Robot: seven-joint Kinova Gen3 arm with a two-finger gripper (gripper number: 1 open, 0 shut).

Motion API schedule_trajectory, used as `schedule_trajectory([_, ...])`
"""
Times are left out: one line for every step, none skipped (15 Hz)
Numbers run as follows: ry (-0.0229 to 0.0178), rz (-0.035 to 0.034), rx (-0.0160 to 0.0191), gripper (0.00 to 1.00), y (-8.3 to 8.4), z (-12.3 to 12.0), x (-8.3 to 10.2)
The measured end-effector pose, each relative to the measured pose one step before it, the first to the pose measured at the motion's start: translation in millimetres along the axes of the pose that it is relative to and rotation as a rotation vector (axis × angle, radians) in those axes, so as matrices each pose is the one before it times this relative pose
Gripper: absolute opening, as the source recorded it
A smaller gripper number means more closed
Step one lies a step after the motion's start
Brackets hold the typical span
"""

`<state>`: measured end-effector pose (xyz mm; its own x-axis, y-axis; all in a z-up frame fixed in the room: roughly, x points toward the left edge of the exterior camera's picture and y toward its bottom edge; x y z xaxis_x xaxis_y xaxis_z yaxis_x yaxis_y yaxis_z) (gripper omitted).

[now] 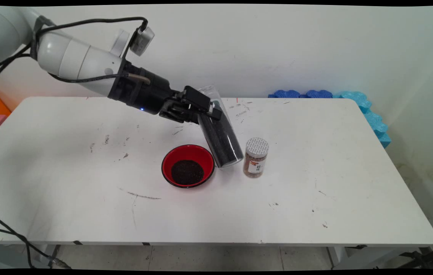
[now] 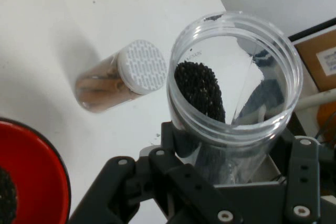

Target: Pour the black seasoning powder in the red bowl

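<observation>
Your gripper (image 1: pixel 209 110) is clamped on the clear jar (image 1: pixel 219 131) at its upper part. The jar tilts, mouth up toward the wall, base just beside the red bowl (image 1: pixel 188 165), dark grains inside both. The spice jar (image 1: pixel 256 157) stands close on its other side. You cannot tell whether the base touches the table (image 1: pixel 315 191).

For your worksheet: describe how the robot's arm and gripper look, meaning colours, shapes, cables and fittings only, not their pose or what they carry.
The arm is glossy white with rounded, tube-like links. Black cables loop along it to a small white-and-grey camera unit mounted near the wrist. The wrist section is black and cylindrical. The gripper is black, built from angular linkage bars joined by silver screws, seen close up in the hand view.
</observation>
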<state>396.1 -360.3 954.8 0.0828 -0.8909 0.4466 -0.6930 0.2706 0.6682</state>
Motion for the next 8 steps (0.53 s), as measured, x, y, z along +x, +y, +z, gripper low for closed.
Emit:
schedule_trajectory([-0.00099,0.01973,-0.00311,0.0,1.63,0.31,0.74])
schedule_trajectory([-0.00123,0.022,-0.003,0.0,1.62,0.36,0.67])
schedule_trajectory([-0.00155,0.03165,-0.00415,0.0,2.18,0.55,0.94])
schedule_trajectory([-0.00013,0.03346,-0.00422,0.0,2.26,0.47,1.08])
schedule_trajectory([-0.00026,0.02948,-0.00302,0.0,1.77,0.58,0.94])
schedule_trajectory([-0.00002,0.03382,-0.0027,0.0,1.88,0.69,1.08])
schedule_trajectory([0.00037,0.03327,-0.00266,0.0,1.89,0.64,1.18])
schedule_trajectory([0.00123,0.02744,-0.00204,0.0,1.54,0.51,0.98])
